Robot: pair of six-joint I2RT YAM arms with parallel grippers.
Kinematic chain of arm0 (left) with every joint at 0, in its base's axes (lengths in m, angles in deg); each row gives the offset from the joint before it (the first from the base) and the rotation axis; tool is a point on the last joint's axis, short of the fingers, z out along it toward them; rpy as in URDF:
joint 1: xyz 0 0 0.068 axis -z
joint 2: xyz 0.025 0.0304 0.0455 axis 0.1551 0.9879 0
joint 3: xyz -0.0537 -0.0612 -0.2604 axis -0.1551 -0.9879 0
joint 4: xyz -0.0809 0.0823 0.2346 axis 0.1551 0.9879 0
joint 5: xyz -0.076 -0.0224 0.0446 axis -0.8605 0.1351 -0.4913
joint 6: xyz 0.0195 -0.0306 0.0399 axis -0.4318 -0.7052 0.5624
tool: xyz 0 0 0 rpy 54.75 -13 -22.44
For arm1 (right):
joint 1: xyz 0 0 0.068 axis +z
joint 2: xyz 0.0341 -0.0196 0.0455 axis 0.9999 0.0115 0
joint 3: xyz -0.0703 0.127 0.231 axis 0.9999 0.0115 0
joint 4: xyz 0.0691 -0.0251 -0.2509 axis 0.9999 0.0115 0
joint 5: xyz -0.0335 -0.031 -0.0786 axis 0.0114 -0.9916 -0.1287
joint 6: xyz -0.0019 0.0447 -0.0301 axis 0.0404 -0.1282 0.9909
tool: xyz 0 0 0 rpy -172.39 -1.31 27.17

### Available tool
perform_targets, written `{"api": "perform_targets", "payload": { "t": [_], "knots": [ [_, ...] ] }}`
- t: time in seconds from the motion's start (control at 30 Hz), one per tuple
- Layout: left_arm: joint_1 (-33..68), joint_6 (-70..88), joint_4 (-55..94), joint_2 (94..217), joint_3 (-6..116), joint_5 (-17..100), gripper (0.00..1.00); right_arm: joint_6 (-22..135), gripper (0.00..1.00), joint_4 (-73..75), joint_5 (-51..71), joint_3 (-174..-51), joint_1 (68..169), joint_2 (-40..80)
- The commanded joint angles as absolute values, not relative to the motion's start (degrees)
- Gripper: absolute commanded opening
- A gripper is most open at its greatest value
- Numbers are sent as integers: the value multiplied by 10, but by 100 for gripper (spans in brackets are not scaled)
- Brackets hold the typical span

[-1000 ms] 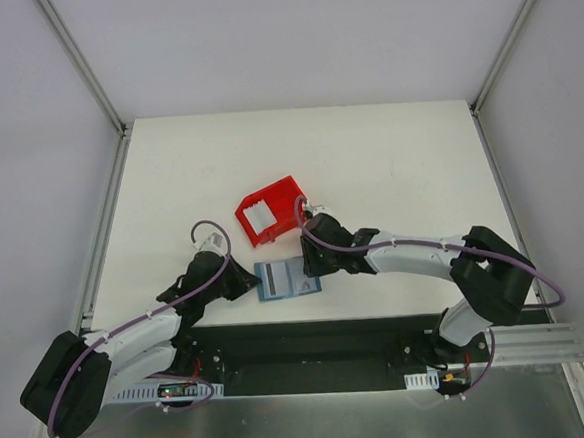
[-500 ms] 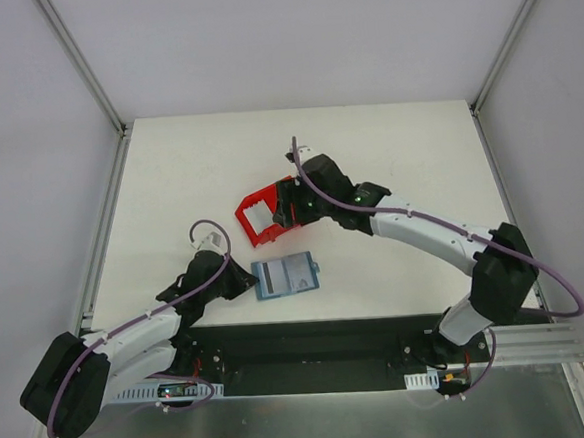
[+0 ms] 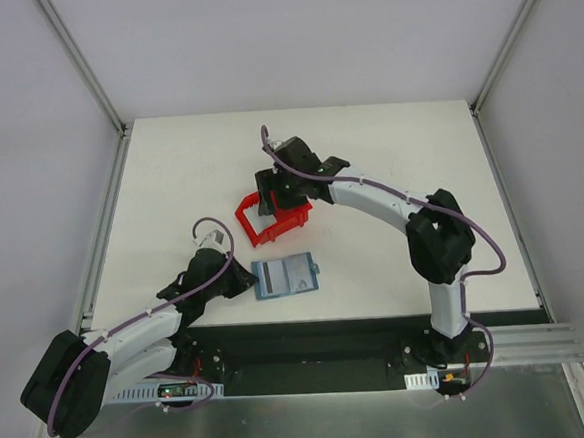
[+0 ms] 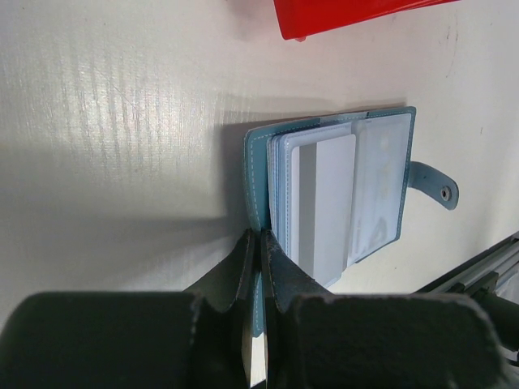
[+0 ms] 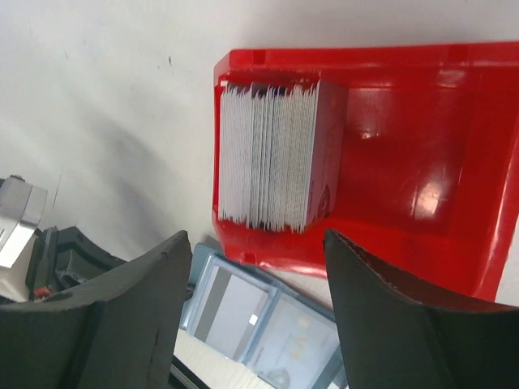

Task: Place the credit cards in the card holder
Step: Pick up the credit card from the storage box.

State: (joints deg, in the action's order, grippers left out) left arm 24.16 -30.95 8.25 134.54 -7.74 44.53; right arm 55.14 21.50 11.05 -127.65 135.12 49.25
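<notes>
so left claw (image 4: 259, 248) is pinched on the edge of the open card holder (image 4: 340, 190) lying on the counter (image 3: 397, 141). right claw (image 5: 255, 243) hangs spread apart over the cards (image 5: 272, 154) stacked in the red bin (image 5: 422, 162).

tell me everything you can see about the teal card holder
The card holder is a teal, leather-like folding wallet lying open and flat on the white table, with its clear plastic sleeves facing up. A pale card sits in the front sleeve. Its snap strap sticks out on one side. The left hand is shut on the opposite cover edge.
</notes>
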Motion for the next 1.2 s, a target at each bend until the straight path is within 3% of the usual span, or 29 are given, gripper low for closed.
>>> {"api": "perform_targets", "payload": {
  "t": [0.0, 0.77, 1.17],
  "knots": [
    [247, -296, 90, 1346, -64, 454, 0, 573, 69, 240, 151, -1348, 1333, 535],
    [247, -287, 90, 1346, -65, 452, 0, 556, 71, 238, 254, -1448, 1309, 679],
    [247, -286, 83, 1360, -62, 445, 0, 541, 56, 200, 299, -1404, 1298, 645]
  ]
}}
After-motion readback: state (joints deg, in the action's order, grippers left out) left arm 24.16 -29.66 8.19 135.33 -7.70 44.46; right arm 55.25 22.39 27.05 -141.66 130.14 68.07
